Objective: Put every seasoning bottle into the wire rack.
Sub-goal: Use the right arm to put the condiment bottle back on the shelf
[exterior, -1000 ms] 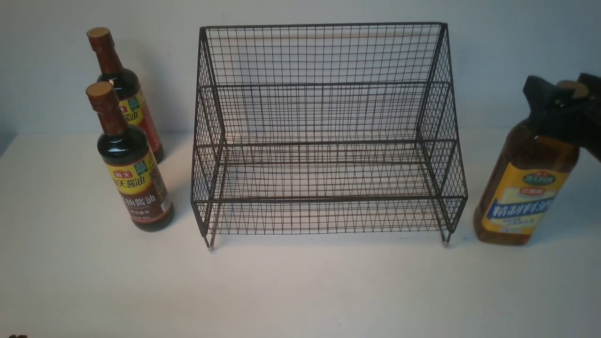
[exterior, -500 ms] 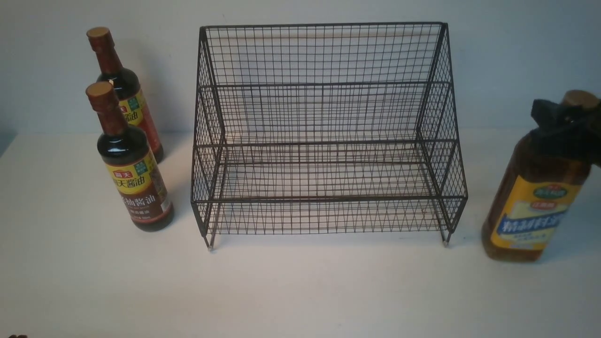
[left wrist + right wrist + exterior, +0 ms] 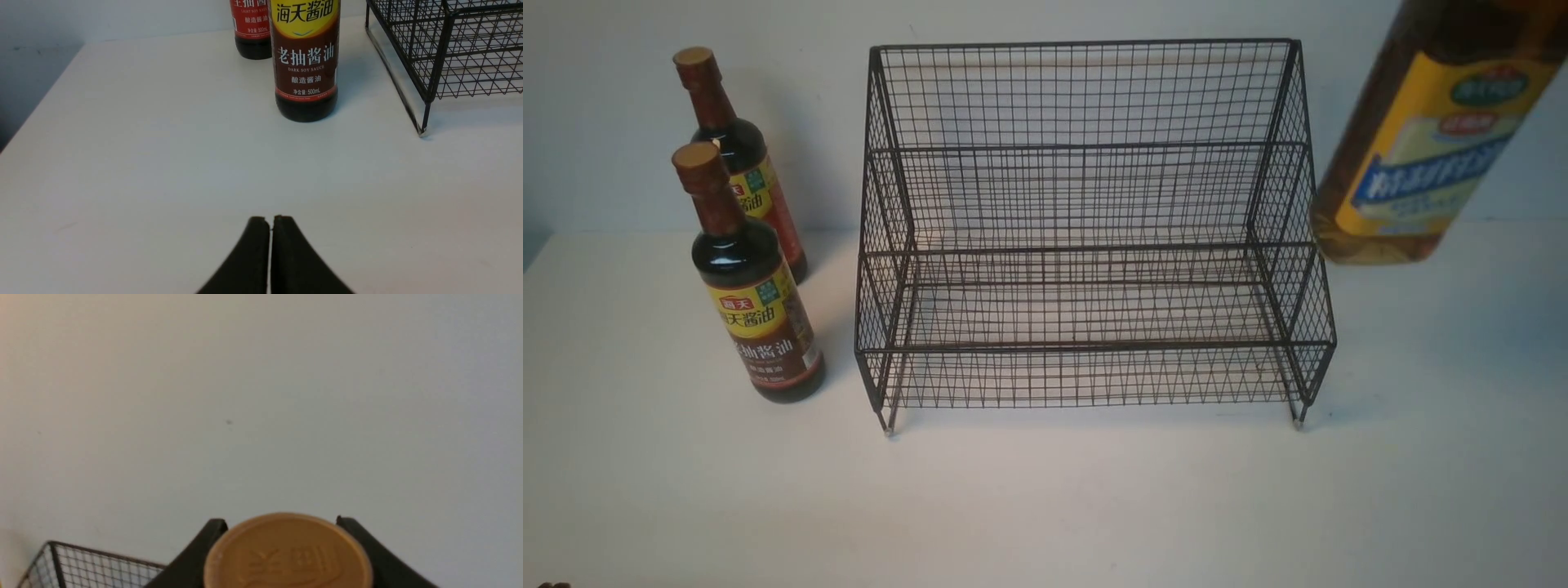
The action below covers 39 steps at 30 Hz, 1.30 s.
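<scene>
The large amber bottle (image 3: 1429, 139) with a yellow-blue label hangs tilted in the air to the right of the wire rack (image 3: 1086, 245), level with its upper half. Its top is cut off by the front view's edge. In the right wrist view my right gripper (image 3: 281, 520) is shut on this bottle, with black fingers on either side of its tan cap (image 3: 288, 555). Two slim dark soy-sauce bottles (image 3: 756, 318) (image 3: 739, 163) stand on the table left of the rack. My left gripper (image 3: 270, 218) is shut and empty, low over the table in front of the nearer soy bottle (image 3: 305, 61).
The rack stands empty on a white table (image 3: 1045, 506), with a pale wall close behind it. A corner of the rack (image 3: 81, 563) shows to the left of the held bottle in the right wrist view. The rack's left front foot (image 3: 421, 130) is near the soy bottles.
The right gripper closed on the amber bottle's cap and lifted it off the table, up and slightly left toward the rack. The left gripper and the soy bottles did not move.
</scene>
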Tool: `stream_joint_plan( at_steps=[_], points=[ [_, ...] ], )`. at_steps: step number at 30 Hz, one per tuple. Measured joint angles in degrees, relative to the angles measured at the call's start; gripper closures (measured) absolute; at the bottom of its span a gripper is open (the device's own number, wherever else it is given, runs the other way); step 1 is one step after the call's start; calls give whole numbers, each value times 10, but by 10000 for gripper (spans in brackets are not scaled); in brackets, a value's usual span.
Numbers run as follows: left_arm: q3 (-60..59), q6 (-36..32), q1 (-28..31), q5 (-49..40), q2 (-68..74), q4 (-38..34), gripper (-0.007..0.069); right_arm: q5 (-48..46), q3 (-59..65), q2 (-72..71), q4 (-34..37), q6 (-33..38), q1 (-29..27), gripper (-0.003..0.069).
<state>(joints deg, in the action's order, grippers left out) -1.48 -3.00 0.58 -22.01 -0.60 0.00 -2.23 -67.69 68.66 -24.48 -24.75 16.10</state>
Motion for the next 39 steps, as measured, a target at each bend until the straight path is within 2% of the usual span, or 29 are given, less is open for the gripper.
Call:
stream_joint_plan(
  at_steps=[8, 18, 27, 33, 39],
  points=[
    [0, 0, 0, 0, 0, 0, 629, 4, -95, 97, 3, -1, 37, 346],
    [0, 0, 0, 0, 0, 0, 629, 0, -168, 242, 5, 0, 40, 346],
    [0, 0, 0, 0, 0, 0, 629, 12, -211, 300, 10, 1, 40, 346],
    [0, 0, 0, 0, 0, 0, 629, 13, -218, 307, 42, 22, 40, 346],
    [0, 0, 0, 0, 0, 0, 629, -60, -222, 307, 66, 28, 40, 346]
  ],
)
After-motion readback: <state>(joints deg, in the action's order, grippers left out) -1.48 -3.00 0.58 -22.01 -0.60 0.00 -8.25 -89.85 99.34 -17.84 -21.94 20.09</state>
